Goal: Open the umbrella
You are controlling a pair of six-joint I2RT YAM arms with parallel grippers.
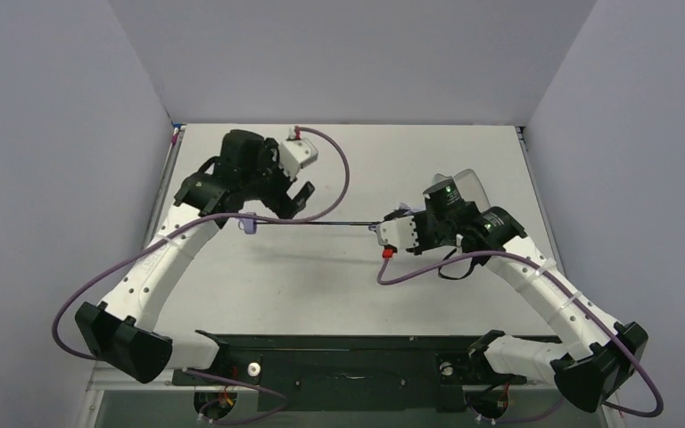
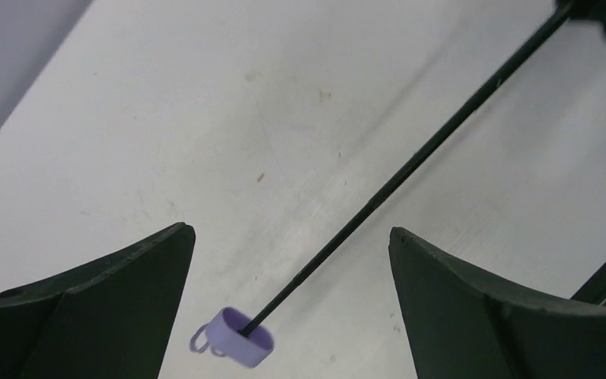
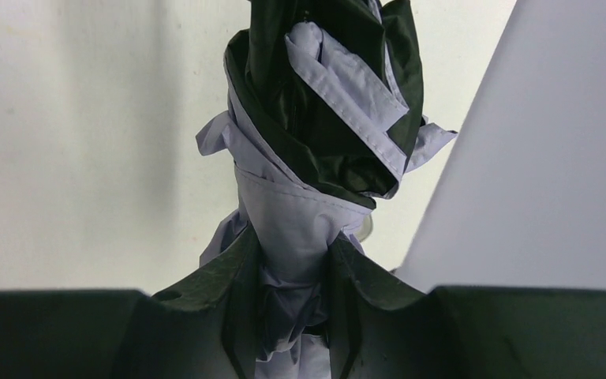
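Observation:
The umbrella is held level above the white table (image 1: 339, 285). Its thin black shaft (image 1: 321, 223) runs left to a small lavender knob handle (image 1: 248, 223). My right gripper (image 1: 404, 218) is shut on the folded lavender and black canopy (image 3: 316, 95); in the right wrist view the fabric is pinched between both fingers of that gripper (image 3: 293, 241). My left gripper (image 1: 288, 201) is open and sits just behind the shaft near the handle. In the left wrist view the shaft (image 2: 410, 166) and handle (image 2: 237, 338) hang between the spread fingers of that gripper (image 2: 289, 231), touching neither.
Grey walls close the table on the left, back and right. A black base plate (image 1: 321, 357) with the arm mounts lies along the near edge. Purple cables (image 1: 410, 272) loop from both wrists.

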